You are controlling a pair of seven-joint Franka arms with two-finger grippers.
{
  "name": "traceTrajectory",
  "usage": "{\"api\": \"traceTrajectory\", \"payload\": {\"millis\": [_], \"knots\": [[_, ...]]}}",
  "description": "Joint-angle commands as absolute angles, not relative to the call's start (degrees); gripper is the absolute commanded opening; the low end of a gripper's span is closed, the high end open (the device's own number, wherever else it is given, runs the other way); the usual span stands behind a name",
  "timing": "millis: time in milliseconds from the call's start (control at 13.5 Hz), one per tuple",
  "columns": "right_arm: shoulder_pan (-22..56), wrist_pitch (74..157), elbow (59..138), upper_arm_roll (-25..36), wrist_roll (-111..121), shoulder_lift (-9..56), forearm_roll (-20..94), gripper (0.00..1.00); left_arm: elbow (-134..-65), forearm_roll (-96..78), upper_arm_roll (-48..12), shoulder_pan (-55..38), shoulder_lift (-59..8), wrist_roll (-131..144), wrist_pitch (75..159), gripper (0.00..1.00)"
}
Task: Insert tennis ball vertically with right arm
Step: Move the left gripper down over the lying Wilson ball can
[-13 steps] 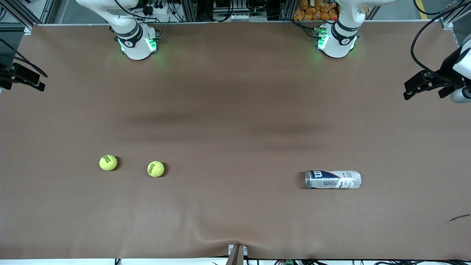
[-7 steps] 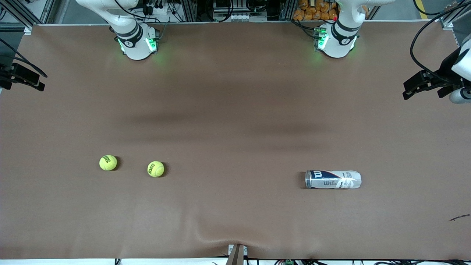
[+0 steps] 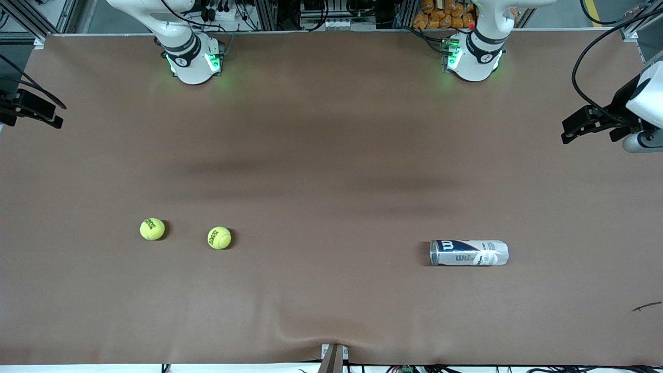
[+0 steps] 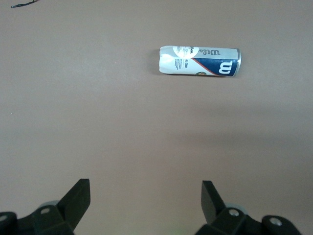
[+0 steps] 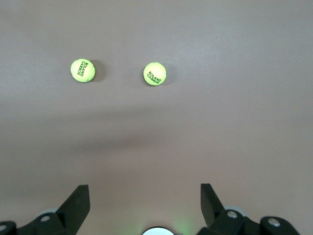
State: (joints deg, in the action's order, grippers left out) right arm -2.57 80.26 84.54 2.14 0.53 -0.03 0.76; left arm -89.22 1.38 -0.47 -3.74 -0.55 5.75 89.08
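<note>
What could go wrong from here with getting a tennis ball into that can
The can lies on its side, so a vertical insert probably fails until it stands upright. The two tennis balls sit loose on the table and could roll when nudged. The open right gripper and left gripper hold nothing.

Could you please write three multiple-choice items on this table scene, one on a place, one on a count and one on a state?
1. Where does the Wilson ball can lie?
A. toward the left arm's end of the table
B. toward the right arm's end
C. between the two balls

2. How many tennis balls are on the table?
A. one
B. two
C. three

3. How does the can rest?
A. upright
B. on its side
C. held in a gripper

Answers: 1 A, since it lies below the left arm's base; 2 B, one tennis ball and a second tennis ball; 3 B, its length runs flat along the tabletop.
</note>
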Motion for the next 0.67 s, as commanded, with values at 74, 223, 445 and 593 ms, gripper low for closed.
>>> {"api": "traceTrajectory", "payload": {"millis": [74,223,445,593], "knots": [[-3.87,79.8,83.32,1.32,0.97,0.53,0.62,1.0,-87.45,1.32,-0.44,-4.04,-3.33,4.83,88.42,1.0],[-3.87,79.8,83.32,1.32,0.97,0.53,0.53,1.0,-87.45,2.1,-0.53,-4.22,-5.0,4.83,88.68,1.0],[-3.96,79.8,83.32,1.32,0.97,0.53,0.53,1.0,-87.28,3.25,-0.79,-5.36,-8.07,1.69,91.39,1.0],[-3.96,79.8,83.32,1.32,0.97,0.53,0.53,1.0,-85.96,3.78,-0.79,-5.36,-11.06,-2.09,93.68,1.0]]}}
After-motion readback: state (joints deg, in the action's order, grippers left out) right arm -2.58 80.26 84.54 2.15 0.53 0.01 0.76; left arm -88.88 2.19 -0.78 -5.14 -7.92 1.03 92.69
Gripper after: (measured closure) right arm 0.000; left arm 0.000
